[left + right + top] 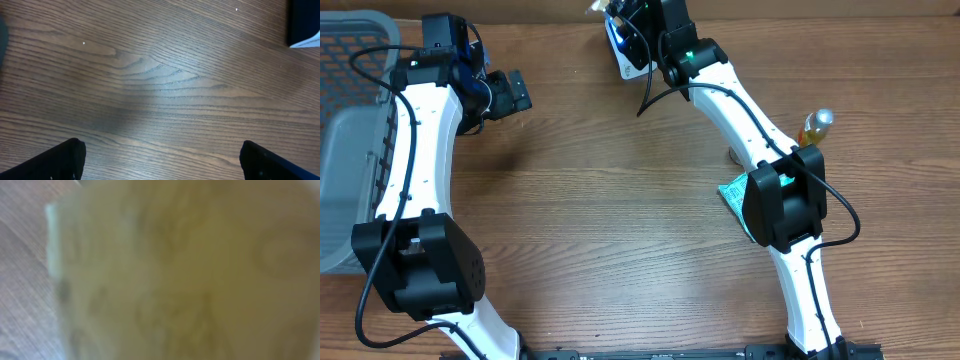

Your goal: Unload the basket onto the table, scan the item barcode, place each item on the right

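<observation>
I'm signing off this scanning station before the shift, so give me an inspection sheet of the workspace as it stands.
Surface: wooden table, bare in the middle; no spills seen.
Job's things: white and blue device, likely the scanner, at the far edge; barcode not readable.
Clutter: amber bottle with silver cap, upright; teal packet partly under the right arm.
Grippers: left gripper open, empty, over bare wood; right gripper appears closed on a tan packet, which blurs its wrist view.
Cables: black cables along both arms.
Surroundings: grey mesh basket at the left edge; nothing seen inside.
</observation>
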